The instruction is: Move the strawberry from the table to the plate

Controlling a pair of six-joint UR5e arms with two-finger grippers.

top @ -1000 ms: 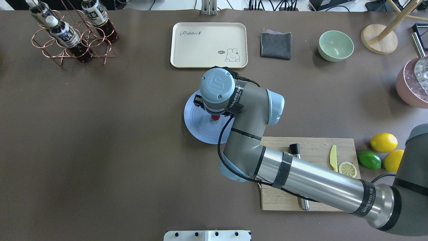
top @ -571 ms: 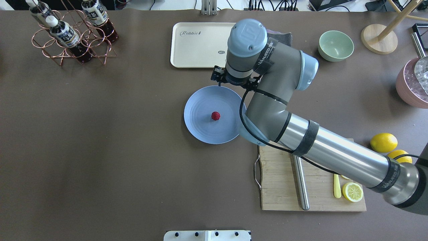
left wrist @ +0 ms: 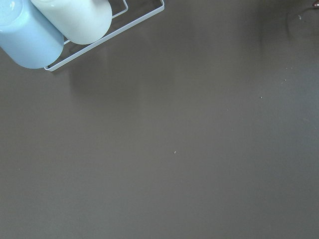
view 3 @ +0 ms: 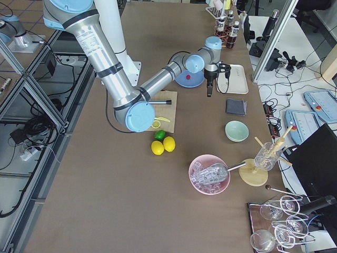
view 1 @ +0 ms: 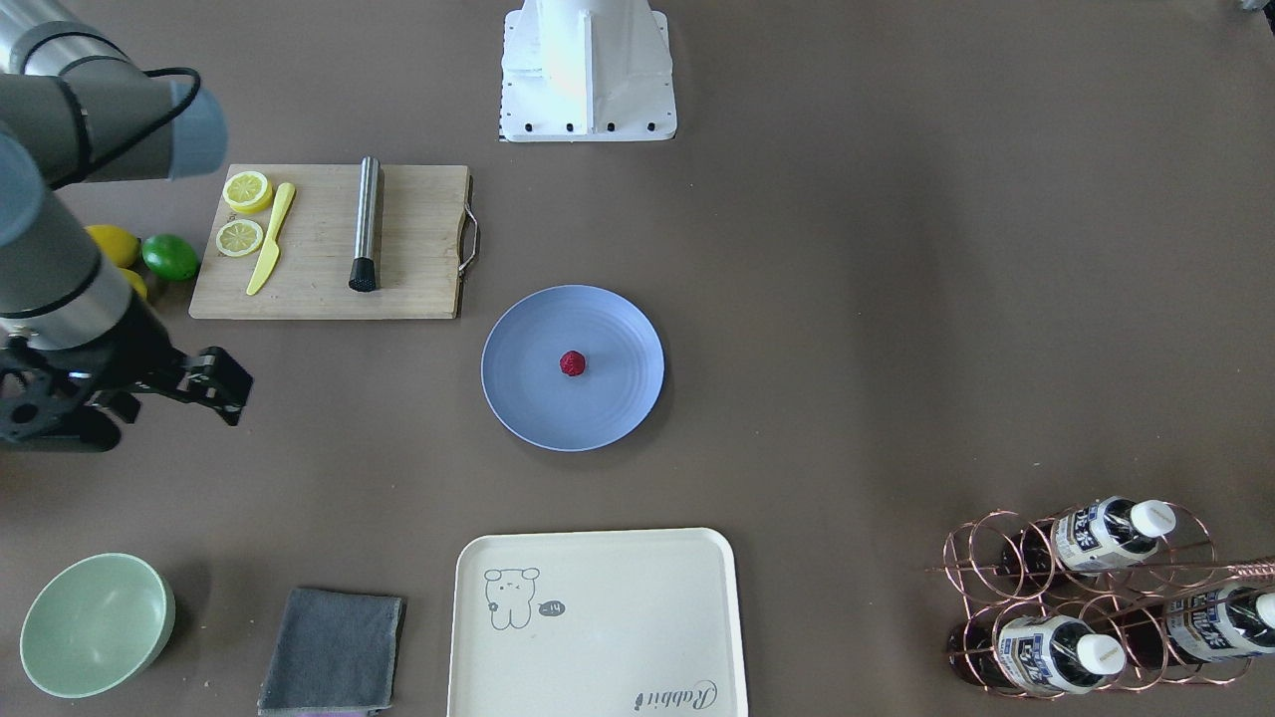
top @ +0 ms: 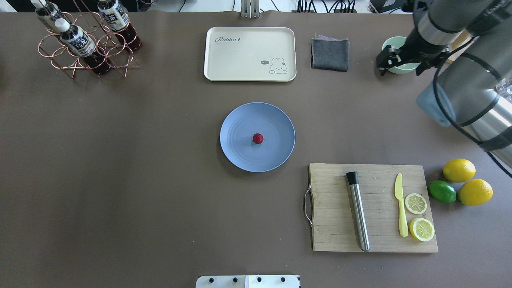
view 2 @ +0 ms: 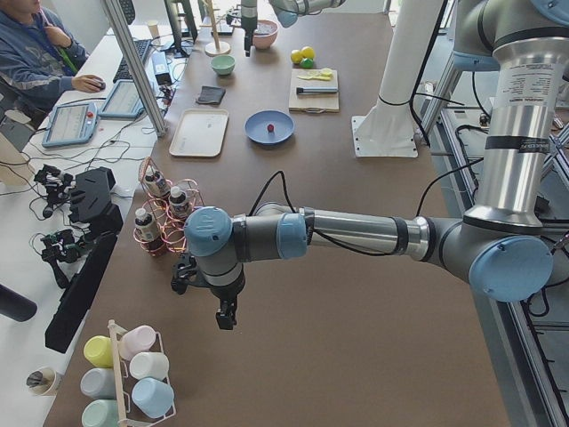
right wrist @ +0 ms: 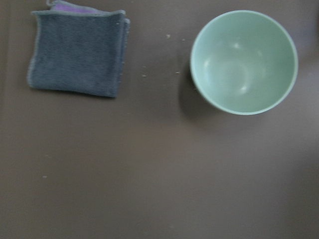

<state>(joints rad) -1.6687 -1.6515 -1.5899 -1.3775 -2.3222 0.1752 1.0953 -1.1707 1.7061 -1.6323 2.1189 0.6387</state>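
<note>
The small dark-red strawberry (top: 258, 138) (view 1: 572, 363) lies near the middle of the round blue plate (top: 238, 136) (view 1: 523, 373), which rests on the grey-brown table (top: 120, 180). Nothing holds the berry. My right gripper (top: 399, 62) (view 1: 221, 386) hangs far to the right of the plate, above the pale green bowl (right wrist: 244, 62), open and empty. My left gripper (view 2: 226, 316) hovers over bare table at the left end, beside a bottle rack; I cannot tell whether it is open or shut.
A wooden board (top: 372, 208) with a steel muddler, a yellow knife and lemon slices lies right of the plate, with lemons and a lime (top: 442, 191) beyond it. At the far edge stand a cream tray (top: 250, 54), a grey cloth (top: 330, 54) and a copper bottle rack (top: 86, 40).
My right gripper was low over the plate at the strawberry. It let the berry go on the plate, rose, and swung far right to the green bowl.
</note>
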